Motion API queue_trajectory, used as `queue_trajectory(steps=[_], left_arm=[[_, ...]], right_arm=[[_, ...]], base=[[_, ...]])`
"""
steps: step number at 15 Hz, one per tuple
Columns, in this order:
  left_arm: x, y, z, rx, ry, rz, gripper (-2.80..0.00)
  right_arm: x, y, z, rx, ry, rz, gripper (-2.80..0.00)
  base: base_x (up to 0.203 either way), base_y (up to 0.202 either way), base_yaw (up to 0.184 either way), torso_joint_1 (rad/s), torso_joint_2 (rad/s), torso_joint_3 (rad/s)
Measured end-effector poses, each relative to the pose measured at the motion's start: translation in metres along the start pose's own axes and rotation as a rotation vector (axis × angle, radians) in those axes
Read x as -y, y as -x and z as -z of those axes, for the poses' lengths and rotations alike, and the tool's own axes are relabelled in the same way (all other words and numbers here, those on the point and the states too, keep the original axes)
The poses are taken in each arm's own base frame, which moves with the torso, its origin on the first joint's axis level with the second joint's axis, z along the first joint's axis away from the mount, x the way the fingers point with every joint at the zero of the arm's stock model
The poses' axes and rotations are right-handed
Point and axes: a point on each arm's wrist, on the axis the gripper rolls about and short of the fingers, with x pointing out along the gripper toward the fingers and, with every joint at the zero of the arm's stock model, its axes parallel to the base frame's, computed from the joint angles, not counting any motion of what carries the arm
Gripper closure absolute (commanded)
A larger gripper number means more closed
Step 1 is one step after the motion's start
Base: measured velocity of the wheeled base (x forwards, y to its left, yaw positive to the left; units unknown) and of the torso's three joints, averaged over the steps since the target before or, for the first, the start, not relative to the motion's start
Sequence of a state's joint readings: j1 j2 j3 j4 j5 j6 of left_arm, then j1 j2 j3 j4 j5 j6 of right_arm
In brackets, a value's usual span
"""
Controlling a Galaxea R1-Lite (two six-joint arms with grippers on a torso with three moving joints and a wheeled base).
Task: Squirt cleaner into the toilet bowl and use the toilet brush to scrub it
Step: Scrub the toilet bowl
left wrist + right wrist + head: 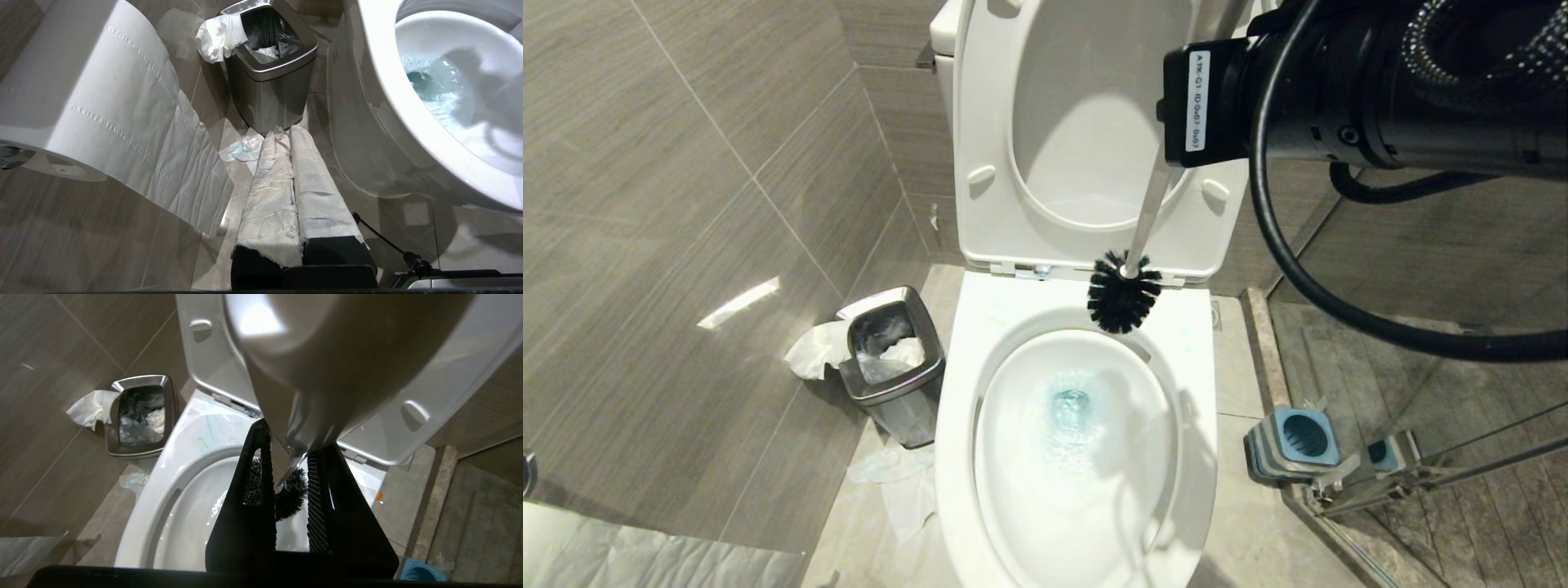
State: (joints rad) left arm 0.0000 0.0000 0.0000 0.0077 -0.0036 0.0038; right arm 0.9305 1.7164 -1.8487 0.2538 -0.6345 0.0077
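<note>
The right gripper (291, 486) clamps the brush (1125, 292) by its thin white handle, the two black ribbed fingers (316, 498) closed on either side of it. The round head of stiff dark bristles hangs in the air above the back rim of the bowl (956, 457), just in front of the raised seat (980, 175), with the handle slanting up to the gripper. The bowl is a glossy white oval; pale blue cleaner (1072, 406) tints the water at its bottom. The ribbed square holder (1294, 441), blue and grey, stands on the floor tiles to the right of the toilet. A brushed-steel bin (890, 359) with crumpled paper sits on the left. The left gripper (291, 188), its fingers wrapped in white tissue, is closed and empty, low beside the bowl near a paper roll (81, 90).
</note>
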Motion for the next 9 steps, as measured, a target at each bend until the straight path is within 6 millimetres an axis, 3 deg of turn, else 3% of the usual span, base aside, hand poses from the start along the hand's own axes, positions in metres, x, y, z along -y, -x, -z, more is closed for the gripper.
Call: queue_trajectory(steps=[4, 9], left_arm=[[0.000, 0.000, 0.000, 0.000, 0.001, 0.000, 0.00], [0.000, 0.000, 0.000, 0.000, 0.001, 0.000, 0.00]], right_arm=[[-0.014, -0.010, 0.012, -0.041, -0.080, -0.008, 0.00], [-0.017, -0.013, 0.026, -0.123, -0.047, 0.001, 0.00]], base=[[0.000, 0.000, 0.000, 0.000, 0.00, 0.000], [0.000, 0.000, 0.000, 0.000, 0.00, 0.000]])
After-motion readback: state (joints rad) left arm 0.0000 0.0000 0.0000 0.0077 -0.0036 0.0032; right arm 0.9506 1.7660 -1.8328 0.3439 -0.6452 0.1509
